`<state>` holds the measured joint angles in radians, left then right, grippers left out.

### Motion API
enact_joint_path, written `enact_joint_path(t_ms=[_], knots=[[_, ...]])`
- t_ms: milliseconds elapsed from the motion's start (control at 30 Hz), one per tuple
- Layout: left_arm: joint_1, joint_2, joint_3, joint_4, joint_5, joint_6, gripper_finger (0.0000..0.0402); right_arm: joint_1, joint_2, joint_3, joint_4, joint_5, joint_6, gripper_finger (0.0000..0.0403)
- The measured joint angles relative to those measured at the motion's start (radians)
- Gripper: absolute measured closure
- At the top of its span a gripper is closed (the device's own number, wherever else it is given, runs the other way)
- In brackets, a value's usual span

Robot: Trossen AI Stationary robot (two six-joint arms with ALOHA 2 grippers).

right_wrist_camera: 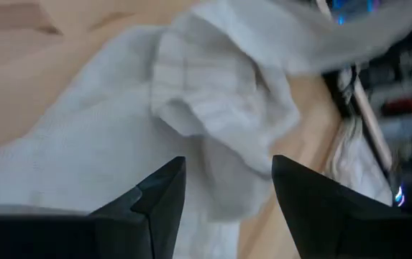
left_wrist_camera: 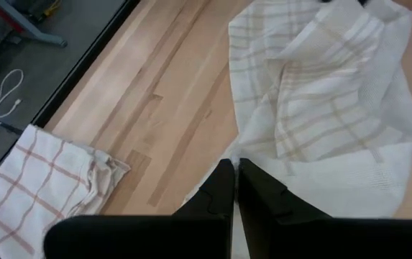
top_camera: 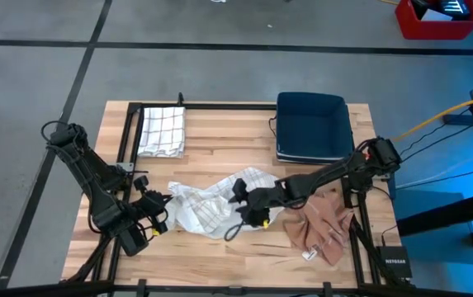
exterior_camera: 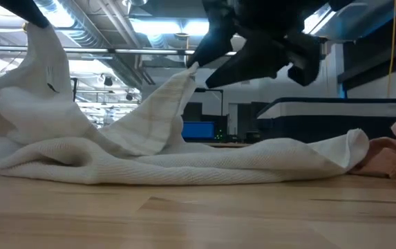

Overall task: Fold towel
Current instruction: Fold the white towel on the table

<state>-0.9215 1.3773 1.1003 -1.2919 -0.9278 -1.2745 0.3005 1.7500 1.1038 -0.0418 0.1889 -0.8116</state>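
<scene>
The white towel with faint tan checks [top_camera: 211, 202] lies crumpled in the middle of the table. Its left end rises to my left gripper [top_camera: 166, 210], which is shut on it. My right gripper [top_camera: 240, 206] is open and hovers over the towel's right half. In the right wrist view its fingers straddle a raised fold [right_wrist_camera: 220, 108]. In the low view that fold peaks [exterior_camera: 184, 79] right at a fingertip, and I cannot tell whether they touch. My left gripper pinches the towel's left end [exterior_camera: 42, 41] between its shut fingers, slanting down from the table's left side. That end is lifted and drapes down slack, while the rest of the towel [exterior_camera: 184, 162] lies on the table. In the wrist view the fingers [left_wrist_camera: 223, 191] hide the exact spot.
A folded checked towel [top_camera: 163, 130] lies at the far left, and a dark blue bin [top_camera: 312, 124] stands at the far right. A pinkish-brown cloth [top_camera: 323, 227] is bunched at the near right, beside the towel. Bare wood shows along the near edge [top_camera: 219, 260].
</scene>
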Motion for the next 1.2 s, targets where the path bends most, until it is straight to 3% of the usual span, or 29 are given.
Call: enact_joint_path(t_ms=[100,433,533,667,700,833,967,1200], knots=[[0.0,0.0,0.0,0.0,0.0,0.002,0.0398,0.001,0.002,0.0,0.046,-0.006,-0.086,0.0191],[0.0,0.0,0.0,-0.006,-0.007,0.038,0.0398,-0.027,0.09,-0.001,0.084,0.001,-0.127,0.0202],[0.0,0.0,0.0,-0.006,-0.007,0.044,0.0398,-0.014,0.086,0.01,0.113,0.028,-0.083,0.0253],[0.0,0.0,0.0,-0.007,-0.008,0.072,0.0398,0.004,0.043,0.046,0.087,0.113,0.045,0.0371],[0.0,0.0,0.004,-0.014,-0.014,0.077,0.0398,0.005,0.019,0.058,0.054,0.133,0.072,0.0385],[0.0,-0.001,0.084,-0.127,-0.079,0.063,0.0398,0.013,-0.109,0.115,-0.078,0.275,0.218,0.0385],[0.0,-0.022,0.239,-0.269,-0.213,0.055,0.0398,0.014,-0.271,0.189,-0.242,0.345,0.336,0.0394],[0.021,-0.112,0.448,-0.239,-0.475,0.301,0.0398,0.013,-0.43,0.355,-0.417,0.559,0.439,0.0397]])
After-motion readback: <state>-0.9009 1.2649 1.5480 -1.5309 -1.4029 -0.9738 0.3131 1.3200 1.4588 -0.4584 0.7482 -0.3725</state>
